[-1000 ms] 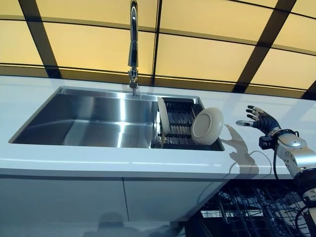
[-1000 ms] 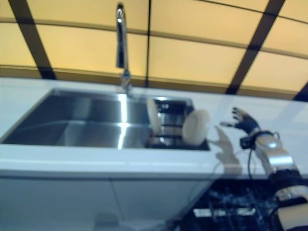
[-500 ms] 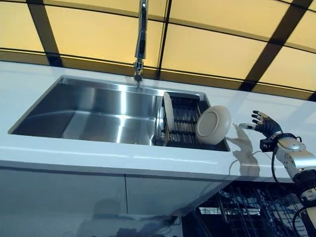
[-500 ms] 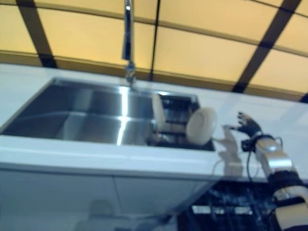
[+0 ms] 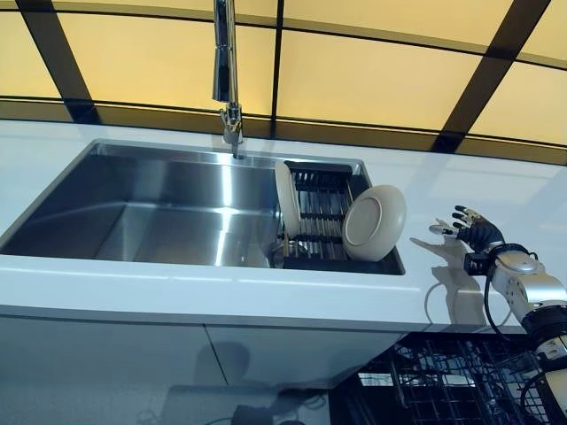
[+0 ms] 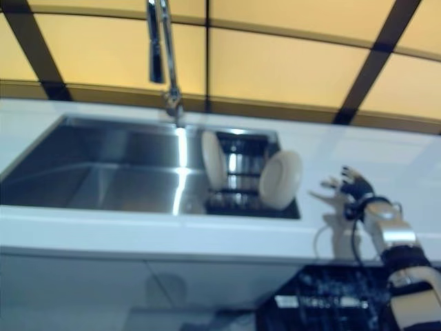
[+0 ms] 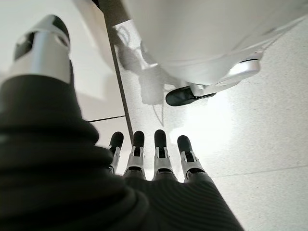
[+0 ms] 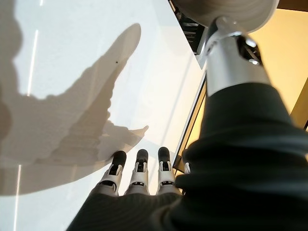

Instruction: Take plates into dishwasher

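Left eye view: a steel sink [image 5: 151, 208] sits in a white counter [image 5: 177, 288], faucet [image 5: 226, 71] at its 12 o'clock edge. A dark rack [image 5: 319, 221] fills the sink's 3 o'clock end; one plate [image 5: 286, 199] stands on edge at the rack's 9 o'clock side, and a second plate [image 5: 374, 222] leans at its 3 o'clock side. The right hand [image 5: 474, 232] hovers over the counter at 3 o'clock of that plate, apart from it, fingers spread and holding nothing. The dishwasher rack [image 5: 443, 385] shows at 5 o'clock.

Left wrist view: the left hand [image 7: 154, 161] hangs over the floor [image 7: 269, 120], fingers straight, empty.

Right wrist view: fingers [image 8: 139, 168] extended above the counter.
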Available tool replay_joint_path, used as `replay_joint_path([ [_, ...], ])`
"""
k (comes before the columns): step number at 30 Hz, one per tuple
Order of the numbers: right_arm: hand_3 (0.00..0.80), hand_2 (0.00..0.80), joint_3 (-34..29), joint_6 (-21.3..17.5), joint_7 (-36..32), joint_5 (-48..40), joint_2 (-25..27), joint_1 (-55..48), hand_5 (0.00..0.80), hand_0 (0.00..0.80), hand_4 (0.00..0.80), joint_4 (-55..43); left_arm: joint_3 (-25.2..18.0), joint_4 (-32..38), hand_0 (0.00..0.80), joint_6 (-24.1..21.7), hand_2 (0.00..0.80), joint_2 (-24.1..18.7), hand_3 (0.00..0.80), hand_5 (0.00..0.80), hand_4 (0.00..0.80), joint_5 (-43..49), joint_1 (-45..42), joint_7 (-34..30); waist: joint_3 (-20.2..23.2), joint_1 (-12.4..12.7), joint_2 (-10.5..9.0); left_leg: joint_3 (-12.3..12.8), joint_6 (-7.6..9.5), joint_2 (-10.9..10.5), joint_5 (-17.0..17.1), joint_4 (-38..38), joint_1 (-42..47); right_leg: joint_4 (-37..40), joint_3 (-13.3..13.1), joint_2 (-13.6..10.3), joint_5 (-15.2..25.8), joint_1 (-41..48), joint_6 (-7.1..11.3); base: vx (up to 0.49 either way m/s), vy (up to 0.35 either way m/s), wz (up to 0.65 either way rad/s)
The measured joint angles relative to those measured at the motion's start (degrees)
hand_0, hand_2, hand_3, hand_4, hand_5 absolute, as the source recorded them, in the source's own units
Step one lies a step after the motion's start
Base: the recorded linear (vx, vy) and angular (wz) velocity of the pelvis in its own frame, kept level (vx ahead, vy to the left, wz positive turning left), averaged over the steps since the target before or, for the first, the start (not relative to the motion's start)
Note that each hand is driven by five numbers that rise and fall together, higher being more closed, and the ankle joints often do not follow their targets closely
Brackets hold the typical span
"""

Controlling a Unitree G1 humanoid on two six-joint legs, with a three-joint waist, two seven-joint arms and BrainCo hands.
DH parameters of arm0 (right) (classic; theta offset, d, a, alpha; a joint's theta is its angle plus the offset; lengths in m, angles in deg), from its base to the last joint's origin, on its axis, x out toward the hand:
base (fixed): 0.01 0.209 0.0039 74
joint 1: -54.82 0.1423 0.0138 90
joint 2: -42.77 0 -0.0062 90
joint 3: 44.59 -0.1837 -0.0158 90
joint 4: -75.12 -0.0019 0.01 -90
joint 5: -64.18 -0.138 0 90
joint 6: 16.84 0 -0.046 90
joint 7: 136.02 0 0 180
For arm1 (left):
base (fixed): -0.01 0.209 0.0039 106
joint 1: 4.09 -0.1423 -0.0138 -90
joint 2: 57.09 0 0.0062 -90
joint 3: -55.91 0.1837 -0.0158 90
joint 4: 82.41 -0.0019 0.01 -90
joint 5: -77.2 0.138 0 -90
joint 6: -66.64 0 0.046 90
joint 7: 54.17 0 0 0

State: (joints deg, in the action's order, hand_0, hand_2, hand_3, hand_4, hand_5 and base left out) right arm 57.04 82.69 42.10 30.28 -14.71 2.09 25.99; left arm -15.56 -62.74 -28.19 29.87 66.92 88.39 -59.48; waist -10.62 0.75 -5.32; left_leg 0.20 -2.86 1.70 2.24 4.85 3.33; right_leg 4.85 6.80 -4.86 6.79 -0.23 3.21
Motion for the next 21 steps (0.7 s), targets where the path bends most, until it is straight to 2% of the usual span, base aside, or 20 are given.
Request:
replay_joint_path([
  [7,0.000,0.000,0.0,1.5,-0.2,0.0,0.0,1.0,0.000,0.000,0.000,0.1,0.0,0.0,0.000,-0.2,0.000,0.0,0.000,0.000,0.000,0.0,-1.0,0.1,0.1,0.0,0.18,0.0,0.00,0.0,0.0,0.0,-0.2,0.0,0.0,-0.1,0.0,-0.2,-0.03,0.000,0.000,0.00],
  [21,0.000,0.000,0.4,2.2,-1.4,-1.8,-0.2,5.6,0.000,0.000,0.000,1.6,1.2,0.1,0.000,-1.0,0.000,0.1,0.000,0.000,0.000,-0.9,-1.1,0.2,0.9,0.0,1.94,-0.2,-0.01,-0.1,0.4,-0.1,-2.4,0.0,0.0,-0.2,0.3,-2.3,-0.21,-0.018,0.002,0.00],
])
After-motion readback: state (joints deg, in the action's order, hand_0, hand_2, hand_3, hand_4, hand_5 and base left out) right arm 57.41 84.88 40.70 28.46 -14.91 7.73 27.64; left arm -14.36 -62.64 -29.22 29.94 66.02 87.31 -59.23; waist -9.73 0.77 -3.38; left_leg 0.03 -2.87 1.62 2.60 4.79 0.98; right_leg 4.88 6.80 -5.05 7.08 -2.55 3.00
